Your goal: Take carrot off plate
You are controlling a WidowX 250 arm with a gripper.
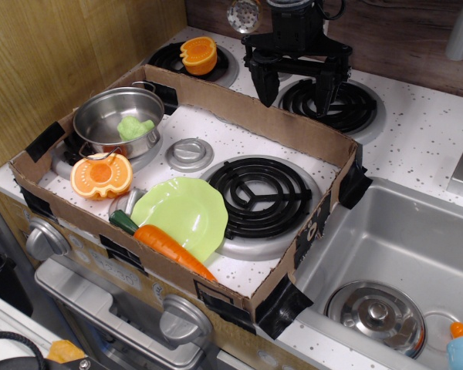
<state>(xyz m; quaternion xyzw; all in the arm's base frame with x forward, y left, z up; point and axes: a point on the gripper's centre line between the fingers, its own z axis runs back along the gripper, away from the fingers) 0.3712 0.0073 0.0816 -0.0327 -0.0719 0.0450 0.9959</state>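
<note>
The bright-orange carrot [172, 247] with a dark-green stem end lies across the near edge of the lime-green plate [189, 208], its stem pointing left and its tip against the cardboard wall. The plate rests on the stove's front, left of the front burner. My gripper [296, 85] hangs open and empty above the back right burner, outside the cardboard wall and far from the carrot.
A cardboard wall [239, 112] rings the front of the stove. Inside are a silver pot [117, 117] holding a green item, an orange pumpkin half [101, 176] and the front burner [256, 196]. Another pumpkin half [198, 55] sits at the back left. A sink [386, 254] lies right.
</note>
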